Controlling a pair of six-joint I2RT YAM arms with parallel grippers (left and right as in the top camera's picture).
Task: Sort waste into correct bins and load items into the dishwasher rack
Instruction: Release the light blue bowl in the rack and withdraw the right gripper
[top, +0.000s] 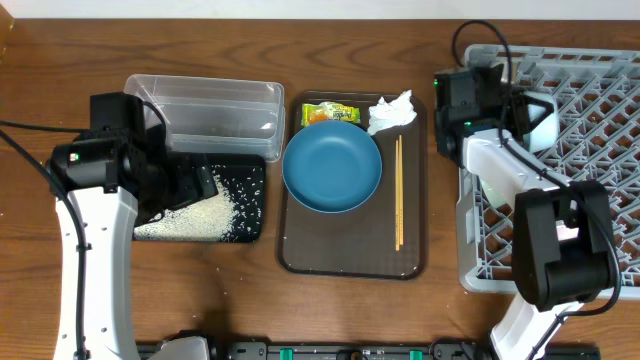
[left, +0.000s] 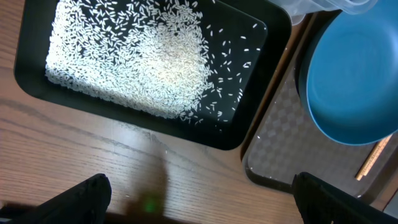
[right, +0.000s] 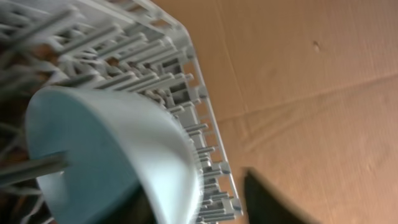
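Observation:
Loose white rice (top: 195, 215) lies in the black tray (top: 255, 170), also in the left wrist view (left: 130, 56). My left gripper (top: 195, 185) (left: 202, 199) hangs open and empty above the tray's near edge. The deep-blue bowl (top: 332, 168), yellow-green wrapper (top: 330, 113), white tissue (top: 392, 112) and chopsticks (top: 399, 190) sit on the brown serving tray (top: 350, 255). My right gripper (top: 525, 112) (right: 199, 208) is over the grey rack (top: 600, 90), open, its fingers either side of the wall of a light-blue bowl (top: 545, 125) (right: 99, 143) standing on edge among the pegs. No pale-green bowl or cup is in view.
The clear tub (top: 215, 100) stands behind the black tray. A few rice grains lie on the table by the tray. The rack's corner (right: 217, 168) meets bare wood table to its left.

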